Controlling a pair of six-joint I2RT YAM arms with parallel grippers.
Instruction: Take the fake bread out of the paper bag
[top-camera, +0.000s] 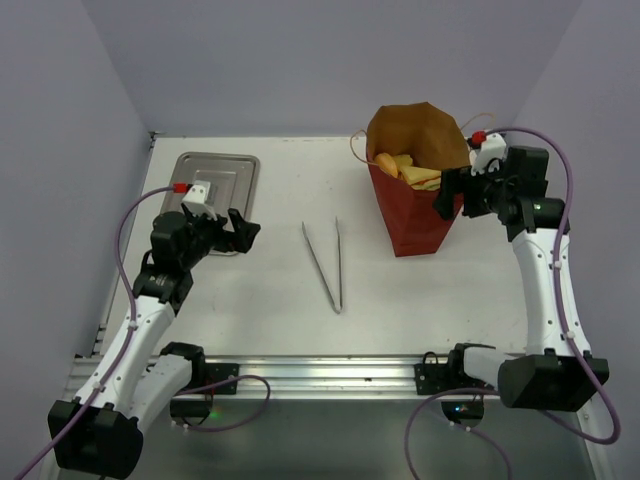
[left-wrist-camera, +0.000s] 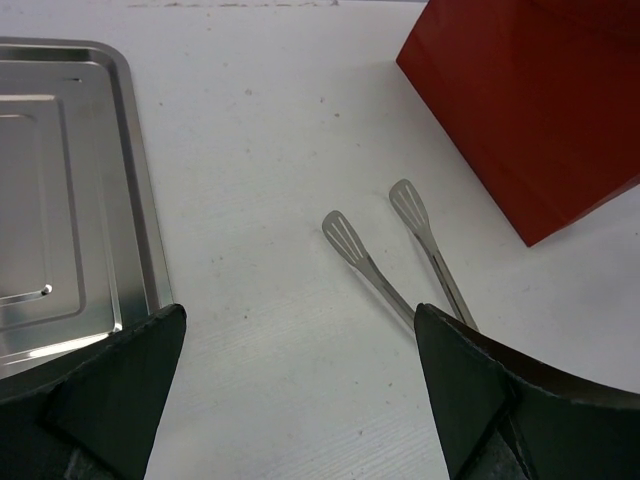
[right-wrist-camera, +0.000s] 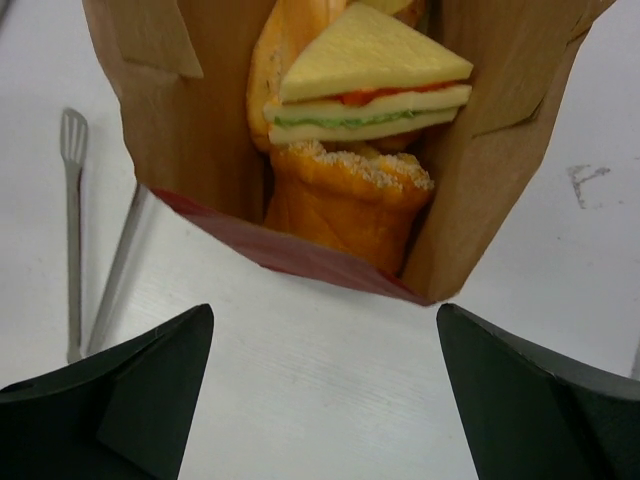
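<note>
The red paper bag (top-camera: 415, 215) stands upright at the back right, brown inside, mouth open. It also shows in the left wrist view (left-wrist-camera: 530, 100) and from above in the right wrist view (right-wrist-camera: 480, 180). Inside it are fake breads: a triangular sandwich (right-wrist-camera: 365, 75), an orange seeded roll (right-wrist-camera: 345, 205) and another loaf (right-wrist-camera: 275, 60) behind. My right gripper (top-camera: 450, 200) is open and empty beside the bag's right rim; in its wrist view (right-wrist-camera: 325, 345) the jaws are wide apart just short of the bag's mouth. My left gripper (top-camera: 238, 232) is open and empty over the tray's near right corner, and shows wide apart in its own view (left-wrist-camera: 300, 340).
A shallow steel tray (top-camera: 215, 195) lies at the back left, also in the left wrist view (left-wrist-camera: 60, 200). Metal tongs (top-camera: 325, 262) lie in the middle of the table, also in the left wrist view (left-wrist-camera: 400, 250) and the right wrist view (right-wrist-camera: 75, 220).
</note>
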